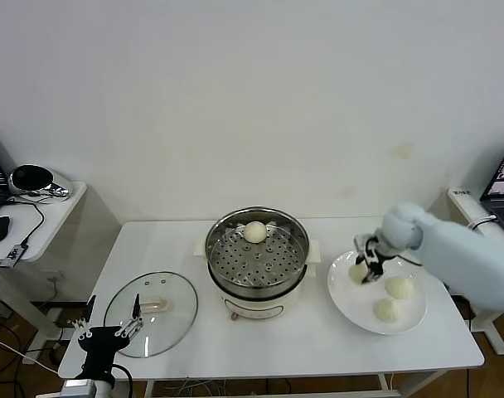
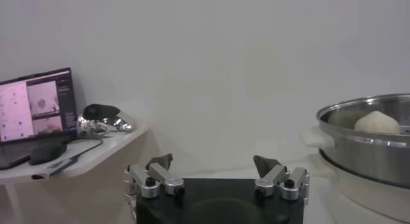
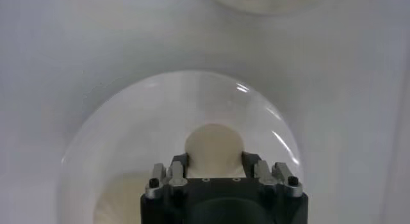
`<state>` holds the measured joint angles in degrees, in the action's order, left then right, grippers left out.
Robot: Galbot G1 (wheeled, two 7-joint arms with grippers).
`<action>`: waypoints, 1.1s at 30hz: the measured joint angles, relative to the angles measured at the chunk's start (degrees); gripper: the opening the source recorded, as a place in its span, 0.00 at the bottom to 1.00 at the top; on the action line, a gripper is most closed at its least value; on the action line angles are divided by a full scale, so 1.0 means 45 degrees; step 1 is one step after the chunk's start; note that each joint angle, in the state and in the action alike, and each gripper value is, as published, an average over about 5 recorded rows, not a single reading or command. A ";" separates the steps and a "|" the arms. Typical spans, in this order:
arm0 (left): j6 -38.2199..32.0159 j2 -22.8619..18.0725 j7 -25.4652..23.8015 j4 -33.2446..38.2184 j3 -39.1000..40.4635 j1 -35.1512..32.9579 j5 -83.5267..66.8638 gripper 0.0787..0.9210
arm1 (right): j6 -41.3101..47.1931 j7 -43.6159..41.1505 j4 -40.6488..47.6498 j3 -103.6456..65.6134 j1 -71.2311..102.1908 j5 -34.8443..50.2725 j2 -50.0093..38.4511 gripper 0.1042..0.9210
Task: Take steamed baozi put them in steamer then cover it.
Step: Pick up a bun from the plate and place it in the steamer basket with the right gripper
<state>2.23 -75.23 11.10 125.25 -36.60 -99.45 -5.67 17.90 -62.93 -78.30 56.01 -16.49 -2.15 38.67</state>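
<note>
1. Right fingers (image 3: pixel 182 162) clenched on a bun (image 3: pixel 214 142), one each side at its widest part; same right gripper (image 1: pixel 370 267) seen from the head camera low over the back-left part of the plate (image 1: pixel 351 300).
2. Held bun looks soft, light, easily dented; smooth skin, likely a bit slippery. Best taken across the middle with a gentle squeeze, as here. Too hard a pinch would likely crush it.
3. Two more buns on the plate: one (image 1: pixel 399 288) just beside the gripper, one (image 1: pixel 386 309) nearer the front edge. Same handling expected.
4. One bun (image 1: pixel 254 231) already on the holed tray at the back of the steamer (image 1: pixel 298 236), mid-desk.
5. Glass lid (image 1: pixel 173 319) flat on the desk (image 1: pixel 318 340) left of the steamer, handle (image 1: pixel 155 304) up. Stiff, heavier, breakable; handle the place to grip.
6. Left gripper (image 2: pixel 216 174) parked at the front-left desk edge near the lid, fingers released wide, nothing between.
</note>
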 measured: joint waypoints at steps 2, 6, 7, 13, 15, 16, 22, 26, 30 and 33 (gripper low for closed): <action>0.0003 0.0041 -0.0003 -0.0039 0.0048 0.0056 -0.0010 0.88 | 0.0175 0.0012 -0.0371 0.0621 -0.1123 0.0635 0.0014 0.55; 0.0003 0.0135 -0.0003 -0.0107 0.0111 0.0142 -0.0061 0.88 | 0.0624 0.0126 -0.1032 0.1827 -0.3268 0.2048 0.0339 0.55; 0.0002 0.0159 -0.0003 -0.0113 0.0118 0.0163 -0.0080 0.88 | 0.0758 0.0181 -0.1161 0.2090 -0.3726 0.2429 0.0484 0.55; -0.0002 0.0242 0.0009 -0.0160 0.0082 0.0258 -0.0190 0.88 | 0.1641 0.0741 -0.1534 0.3129 -0.5376 0.4528 0.1759 0.56; -0.0001 0.0239 0.0010 -0.0154 0.0067 0.0258 -0.0193 0.88 | 0.1936 0.0986 -0.1518 0.3315 -0.5555 0.5068 0.2319 0.56; 0.0000 0.0234 0.0009 -0.0136 0.0052 0.0255 -0.0193 0.88 | 0.2083 0.1109 -0.1479 0.3390 -0.5596 0.5308 0.2621 0.56; 0.0040 0.0159 0.0005 0.0021 -0.0090 0.0246 -0.0199 0.88 | 0.2911 0.1794 -0.0877 0.3718 -0.5347 0.6322 0.4526 0.56; 0.0035 0.0081 0.0005 0.0064 -0.0126 0.0201 -0.0200 0.88 | 0.3344 0.2132 -0.0226 0.3809 -0.4898 0.6664 0.5703 0.56; 0.0020 -0.0004 0.0005 0.0080 -0.0115 0.0207 -0.0195 0.88 | 0.3625 0.2371 0.0525 0.3843 -0.4376 0.6793 0.6668 0.56; 0.0012 -0.0051 0.0005 0.0079 -0.0074 0.0236 -0.0186 0.88 | 0.3786 0.2518 0.1129 0.3832 -0.3913 0.6784 0.7310 0.56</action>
<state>2.28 -75.46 11.12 125.61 -36.93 -98.39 -6.51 34.93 -51.60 -73.22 73.25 -34.10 28.38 71.56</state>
